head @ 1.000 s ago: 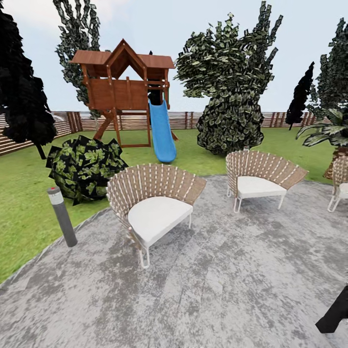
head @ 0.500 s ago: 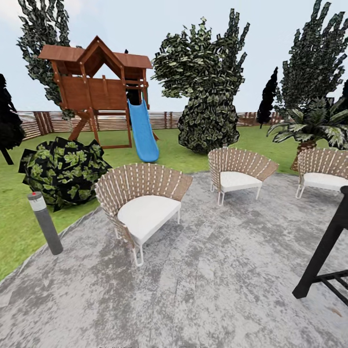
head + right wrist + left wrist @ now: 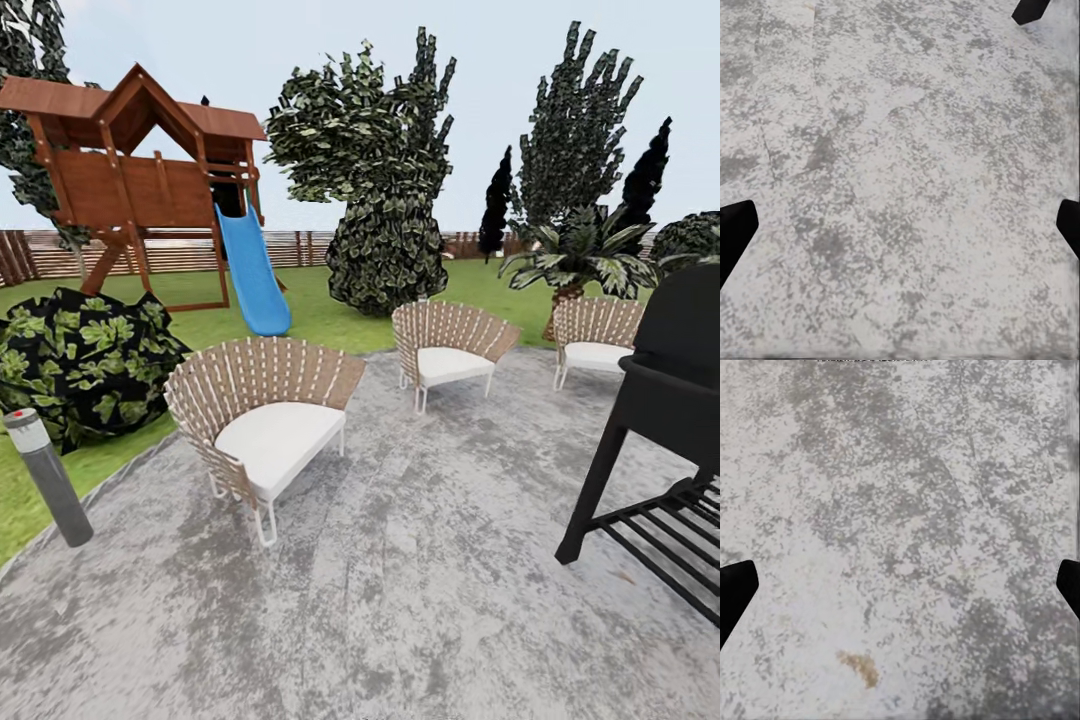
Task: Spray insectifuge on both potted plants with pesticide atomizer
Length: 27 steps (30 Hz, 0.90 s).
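- Grey mottled stone patio (image 3: 430, 590) spreads across the head view, with lawn (image 3: 330, 315) beyond it. Three wicker seats stand on the stone: the nearest (image 3: 262, 415) at 9 o'clock of centre, a second (image 3: 450, 345) toward 1 o'clock, a third (image 3: 597, 340) at 2 o'clock. A black barbecue grill (image 3: 665, 440) stands at 3 o'clock, a grey bollard lamp (image 3: 48, 477) at 8 o'clock by the lawn edge, and a wooden playhouse (image 3: 130, 170) with a blue slide (image 3: 250, 270) at 10 o'clock before the slat fence (image 3: 300, 250).
- Left wrist view: the left gripper (image 3: 900, 585) looks down at bare stone with a brownish stain (image 3: 861, 667); its dark fingers (image 3: 735, 592) sit wide apart at the edges, spread and holding nothing.
- Right wrist view: the right gripper (image 3: 900, 229) likewise hangs over bare stone, fingers (image 3: 735, 229) spread and empty.
- Judged step: searching the garden. No white, red-topped spray bottle and no small grey-potted rosette is to be made out among these things, so where they are I cannot tell. The next move calls for more looking around before any reach.
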{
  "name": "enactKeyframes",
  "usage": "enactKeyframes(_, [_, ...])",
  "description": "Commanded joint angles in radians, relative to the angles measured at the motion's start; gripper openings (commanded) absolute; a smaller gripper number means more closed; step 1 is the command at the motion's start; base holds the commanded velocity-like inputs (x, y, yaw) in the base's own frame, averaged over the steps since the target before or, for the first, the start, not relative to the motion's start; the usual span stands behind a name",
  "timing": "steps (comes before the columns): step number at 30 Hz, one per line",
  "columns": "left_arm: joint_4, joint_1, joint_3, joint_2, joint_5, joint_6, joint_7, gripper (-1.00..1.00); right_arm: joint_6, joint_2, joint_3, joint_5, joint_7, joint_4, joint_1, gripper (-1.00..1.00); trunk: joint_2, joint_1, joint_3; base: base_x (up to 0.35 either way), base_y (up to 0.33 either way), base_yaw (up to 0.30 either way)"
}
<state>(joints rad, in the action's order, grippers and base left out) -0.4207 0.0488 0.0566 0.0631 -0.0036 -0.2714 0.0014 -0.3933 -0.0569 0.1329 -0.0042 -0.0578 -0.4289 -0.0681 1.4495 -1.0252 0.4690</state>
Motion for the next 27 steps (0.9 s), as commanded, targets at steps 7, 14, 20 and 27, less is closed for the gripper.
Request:
enactKeyframes(7, [0.000, 0.000, 0.001, 0.000, -0.001, -0.003, 0.000, 1.00, -0.003, 0.000, 0.000, 0.000, -0.002, 0.001, -0.001, 1.00, 0.001, 0.000, 0.001, -0.015, 0.014, -0.279])
enactKeyframes(14, [0.002, 0.000, 0.000, 0.000, -0.002, -0.003, 0.000, 1.00, -0.004, 0.002, -0.001, 0.000, -0.001, 0.001, -0.001, 1.00, 0.001, 0.000, 0.005, -0.001, 0.001, -0.277])
enactKeyframes(20, [0.003, 0.000, 0.000, 0.000, -0.004, -0.003, 0.000, 1.00, -0.004, 0.002, 0.000, 0.000, -0.001, 0.001, -0.001, 1.00, 0.001, 0.000, 0.011, 0.000, 0.000, -0.267])
enactKeyframes(27, [0.003, 0.000, 0.000, 0.000, -0.004, -0.003, 0.000, 1.00, -0.004, 0.001, 0.000, 0.001, -0.001, 0.001, -0.001, 1.00, 0.001, 0.000, 0.017, 0.000, 0.000, -0.264])
